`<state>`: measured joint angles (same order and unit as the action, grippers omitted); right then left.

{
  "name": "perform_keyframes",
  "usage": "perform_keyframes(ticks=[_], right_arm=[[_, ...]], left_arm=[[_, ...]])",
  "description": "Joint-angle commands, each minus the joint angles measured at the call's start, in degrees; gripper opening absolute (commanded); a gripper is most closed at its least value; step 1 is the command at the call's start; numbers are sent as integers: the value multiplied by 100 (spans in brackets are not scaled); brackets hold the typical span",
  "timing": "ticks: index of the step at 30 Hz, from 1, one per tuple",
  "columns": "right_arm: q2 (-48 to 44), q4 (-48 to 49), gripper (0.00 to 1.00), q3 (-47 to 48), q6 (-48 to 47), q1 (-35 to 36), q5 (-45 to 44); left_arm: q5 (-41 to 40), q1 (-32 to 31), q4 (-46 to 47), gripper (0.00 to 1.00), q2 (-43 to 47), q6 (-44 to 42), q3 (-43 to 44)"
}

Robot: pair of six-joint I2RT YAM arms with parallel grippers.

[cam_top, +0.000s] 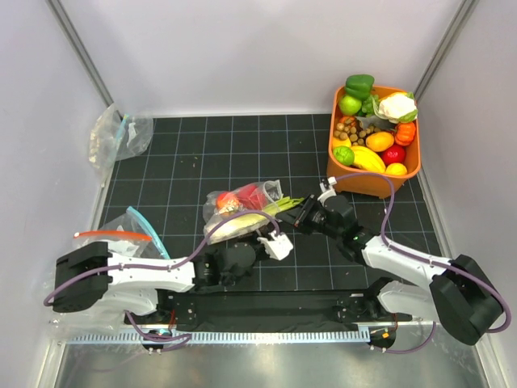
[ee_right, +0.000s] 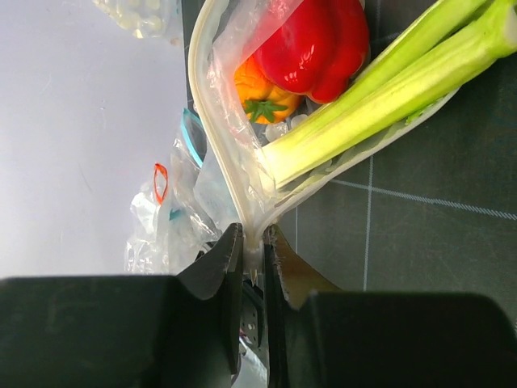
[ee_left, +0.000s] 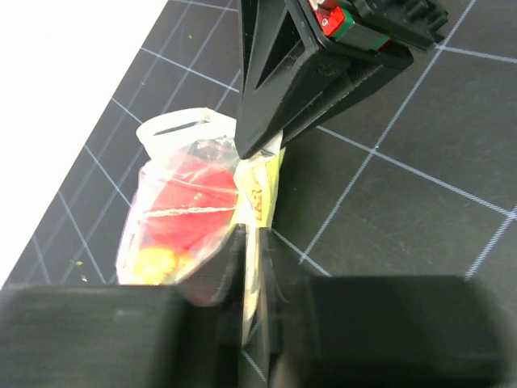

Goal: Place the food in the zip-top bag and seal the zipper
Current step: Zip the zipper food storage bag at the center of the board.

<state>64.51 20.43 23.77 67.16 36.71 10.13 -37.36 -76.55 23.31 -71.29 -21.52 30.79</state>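
The zip-top bag point(cam_top: 234, 217) lies mid-table with the food inside: a red pepper point(ee_right: 317, 39), celery point(ee_right: 388, 85) and an orange piece point(ee_right: 260, 95). The celery's green end point(cam_top: 287, 204) points right. My right gripper point(ee_right: 253, 236) is shut on the bag's corner where the pale zipper point(ee_right: 202, 105) ends. It reaches in from the right point(cam_top: 297, 212). My left gripper point(ee_left: 254, 236) is shut on the bag's pale mouth edge beside the red food point(ee_left: 186, 206), close below the right gripper's black fingers point(ee_left: 271, 97). In the top view the left gripper point(cam_top: 269, 236) sits at the bag's near right edge.
An orange bin point(cam_top: 367, 183) of toy produce stands at the back right. A clear bag point(cam_top: 121, 133) lies at the back left. Another bag with a red-orange strip point(cam_top: 113, 236) and a teal strip point(cam_top: 149, 230) lies near the left arm. White walls enclose the mat.
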Motion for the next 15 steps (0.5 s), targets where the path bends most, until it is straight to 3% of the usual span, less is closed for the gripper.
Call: perform_keyframes(ticks=[1,3,6,12,15], right_arm=[[9,119,3,66,-27,-23,24],[114,277,3,40,43,-23,120],[193,374,3,31,131,-23,244],[246,568,3,-13,245,-23,472],[307,673,3,-30,289,-23,551]], left_arm=[[124,-26,121,18,-25,60,-11],[-16,-18,139,38,-226,34,41],[-131,-17,384,48,-482,-63,68],[-201,44,525,50,-772,-81,138],[-114,385,421,47,-791,173,156]])
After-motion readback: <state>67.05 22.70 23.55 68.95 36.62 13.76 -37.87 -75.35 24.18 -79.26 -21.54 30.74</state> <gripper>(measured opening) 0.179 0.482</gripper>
